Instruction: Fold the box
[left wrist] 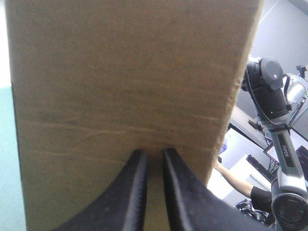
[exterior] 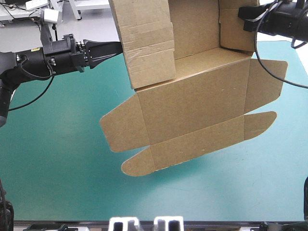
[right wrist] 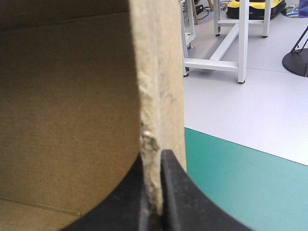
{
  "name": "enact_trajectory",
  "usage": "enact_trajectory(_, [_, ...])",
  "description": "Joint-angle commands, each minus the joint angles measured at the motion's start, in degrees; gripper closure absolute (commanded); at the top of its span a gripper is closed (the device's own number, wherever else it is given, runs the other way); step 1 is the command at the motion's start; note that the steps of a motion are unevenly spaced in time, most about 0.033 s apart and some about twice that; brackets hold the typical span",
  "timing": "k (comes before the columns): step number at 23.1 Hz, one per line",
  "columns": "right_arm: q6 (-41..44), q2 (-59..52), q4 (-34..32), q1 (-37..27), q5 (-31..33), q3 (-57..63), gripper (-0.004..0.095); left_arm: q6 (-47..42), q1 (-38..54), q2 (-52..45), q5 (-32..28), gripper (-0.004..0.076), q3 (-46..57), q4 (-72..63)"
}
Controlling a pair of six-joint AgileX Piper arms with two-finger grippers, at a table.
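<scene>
— What has the left hand [left wrist: 151, 153] got?

— Its two black fingers [left wrist: 132, 192] stand almost together, with only a thin slot between them, their tips against a side face of the box [exterior: 192, 96]. Ahead of them the brown board fills the view. It is matte and faintly ribbed, with two shallow crease lines running across it.

— And the right hand [right wrist: 154, 156]?

— Clamped on the box. The cut edge of the board runs straight down between its fingers [right wrist: 180, 192], pale and frayed, and rough where it meets the tips. Beside that edge the inner face of a panel falls away, smooth and brown.

— Where is the box, then?

— It is up off the tabletop [exterior: 57, 168], hung between the two hands over the middle and far part. The left hand is at its left side and the right hand at its upper right. It is a cut sheet, partly folded. A creased wall panel is turned up at the left, and broad flat panels drop below it at a tilt. Flaps with rounded corners stick out at the lower left and at the right.

— Room around it?

— A wide stretch of smooth teal-green cover shows between the lowest flap and the near edge, and more on both sides. I cannot tell whether the lowest flaps touch the cover.
</scene>
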Motion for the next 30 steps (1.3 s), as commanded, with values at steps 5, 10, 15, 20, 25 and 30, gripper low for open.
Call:
enact_trajectory(5, [1.6,-1.9,2.2,-0.4,-4.7,-1.6,0.0931,-0.5,-0.3,-2.0,3.4,0.0458,-1.7,-2.8])
enact_trajectory(10, [1.9,-1.9,1.8,-0.4,-4.7,-1.6,0.0931,-0.5,-0.3,-2.0,3.4,0.0458,-1.7,-2.7])
enact_trajectory(15, [2.5,-1.8,0.7,-0.4,-4.7,-1.6,0.0931,-0.5,-0.3,-2.0,3.4,0.0458,-1.7,-2.7])
enact_trajectory(20, [3.4,-1.6,-2.1,2.2,-5.0,-1.6,0.0931,-0.5,-0.3,-2.0,3.0,0.0458,-1.7,-1.8])
enact_trajectory(25, [5.6,-1.3,-6.2,7.3,-7.6,-1.6,0.0931,-1.0,-0.3,-2.0,0.3,0.0458,-1.7,7.4])
enact_trajectory(30, [6.9,-1.3,-7.2,9.9,-7.8,-1.6,0.0931,-3.3,-0.3,-2.0,-5.2,0.0458,-1.7,13.3])
